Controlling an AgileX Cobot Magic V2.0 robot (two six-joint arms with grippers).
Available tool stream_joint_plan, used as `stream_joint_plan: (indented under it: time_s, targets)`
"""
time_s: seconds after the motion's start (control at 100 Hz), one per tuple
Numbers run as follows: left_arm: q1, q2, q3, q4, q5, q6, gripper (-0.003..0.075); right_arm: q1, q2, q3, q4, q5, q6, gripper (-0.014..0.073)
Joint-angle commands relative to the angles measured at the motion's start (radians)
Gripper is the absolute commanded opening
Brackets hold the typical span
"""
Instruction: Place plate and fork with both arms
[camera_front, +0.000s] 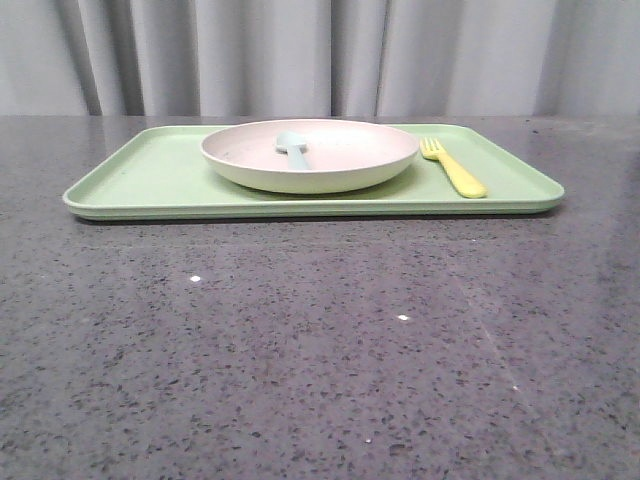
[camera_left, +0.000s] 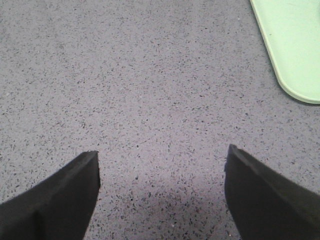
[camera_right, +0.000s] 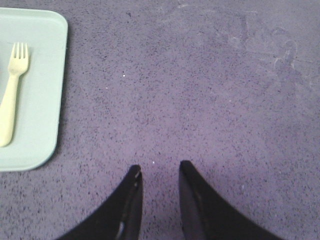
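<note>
plate (camera_front: 310, 155) centered on tray (camera_front: 140, 180) | fork (camera_front: 453, 167) right of plate, on tray

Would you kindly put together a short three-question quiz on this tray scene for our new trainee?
1. True or false: the fork lies inside the plate.
2. Which utensil rests in the plate? A) a pale blue spoon B) a knife C) chopsticks
3. Fill in: the plate and fork both sit on a light green ____.

Key:
1. False; the fork lies on the tray, to the right of the plate in the front view.
2. A.
3. Tray. Both grippers, left gripper and right gripper, hang over bare table, holding nothing.
</note>
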Motion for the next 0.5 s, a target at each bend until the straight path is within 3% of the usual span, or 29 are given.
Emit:
stream_joint_plan:
  time_s: [0.0, 0.49]
  targets:
    - [0.001, 0.001, -0.029, 0.029, -0.058, -0.014, 0.0513, -0.007, -0.081, 0.041, -0.024, -0.08, -0.007, 0.0207]
    - [0.001, 0.001, -0.029, 0.029, -0.058, -0.014, 0.0513, -0.007, -0.459, 0.318, -0.024, -0.084, 0.009, 0.0207]
